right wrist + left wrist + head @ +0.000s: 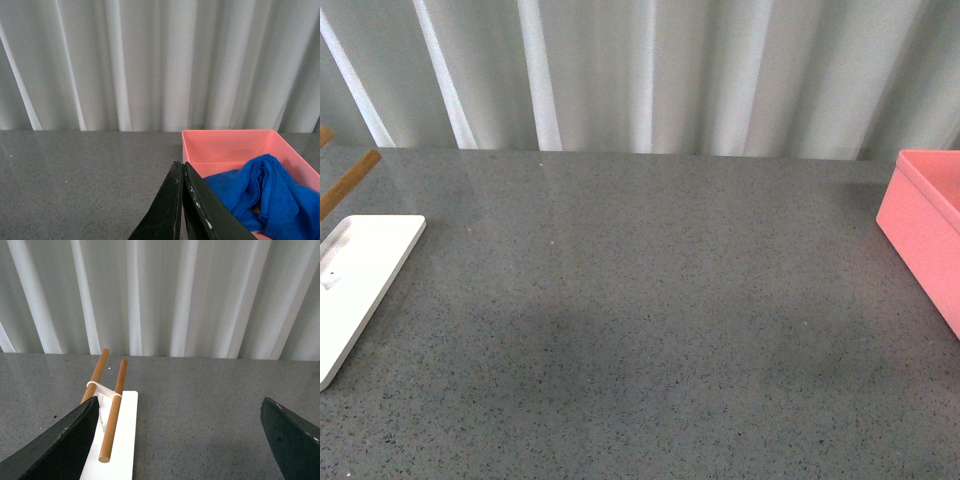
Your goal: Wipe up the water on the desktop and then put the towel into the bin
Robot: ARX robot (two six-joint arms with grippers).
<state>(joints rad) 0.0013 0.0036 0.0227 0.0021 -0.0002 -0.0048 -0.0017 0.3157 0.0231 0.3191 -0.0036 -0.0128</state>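
The dark-grey speckled desktop (650,330) fills the front view; neither arm shows there. The salmon-pink bin (930,235) stands at the right edge. In the right wrist view the bright blue towel (265,192) lies crumpled inside the bin (225,145). My right gripper (181,167) is shut and empty, its tips just outside the bin's near wall. My left gripper (180,412) is open and empty above bare desktop (200,405), with one finger (65,440) beside the white tray.
A flat white tray (360,285) lies at the left edge of the desktop. In the left wrist view it (122,440) carries a rack of two brown wooden rods (112,415). A white pleated curtain (640,70) hangs behind the desktop.
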